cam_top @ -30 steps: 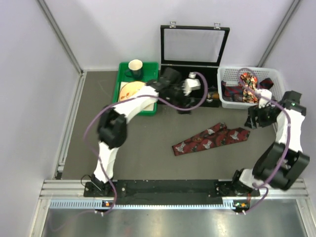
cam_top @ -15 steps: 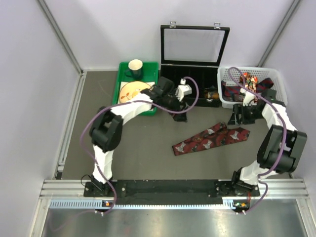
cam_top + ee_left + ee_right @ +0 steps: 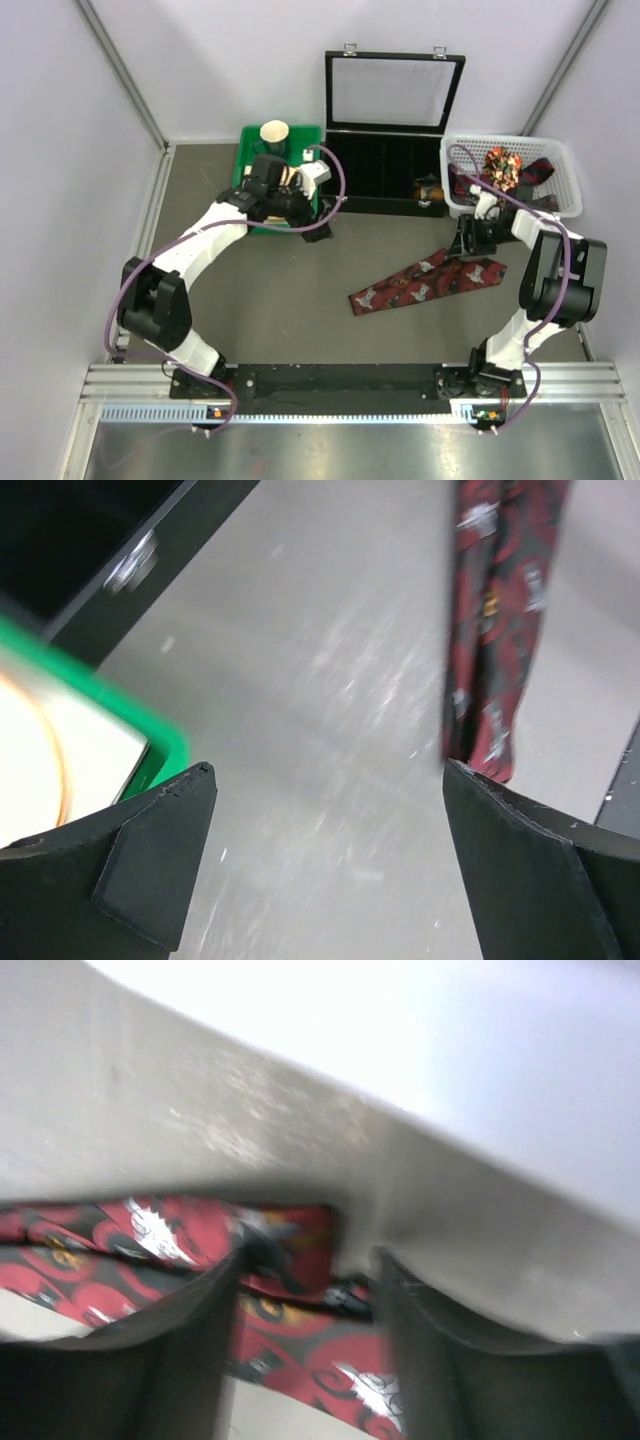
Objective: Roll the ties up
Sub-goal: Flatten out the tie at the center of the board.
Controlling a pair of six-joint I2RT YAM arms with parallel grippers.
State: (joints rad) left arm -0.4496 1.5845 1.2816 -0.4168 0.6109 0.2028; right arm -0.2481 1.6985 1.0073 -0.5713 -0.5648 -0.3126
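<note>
Hovering over the grey table (image 3: 300, 290) just off the green tray's (image 3: 305, 130) near right corner, the left gripper (image 3: 318, 222) has its fingers (image 3: 150, 870) spread wide, with nothing between them. A cup (image 3: 274, 135) and a cream plate (image 3: 40, 770) sit in that tray. Next to the right stands a black case (image 3: 380, 170) with its lid raised. In front of it the patterned maroon tie (image 3: 430, 280) lies folded flat on the table, its small pale motifs clearly visible. The right gripper (image 3: 470, 240) sits low over this tie's right end; its fingers (image 3: 200, 1340) are apart, red fabric (image 3: 150, 1240) showing in the gap. Just beyond is a white basket (image 3: 560, 212) holding a bunched floral tie (image 3: 503, 163) and darker ties (image 3: 468, 185).
</note>
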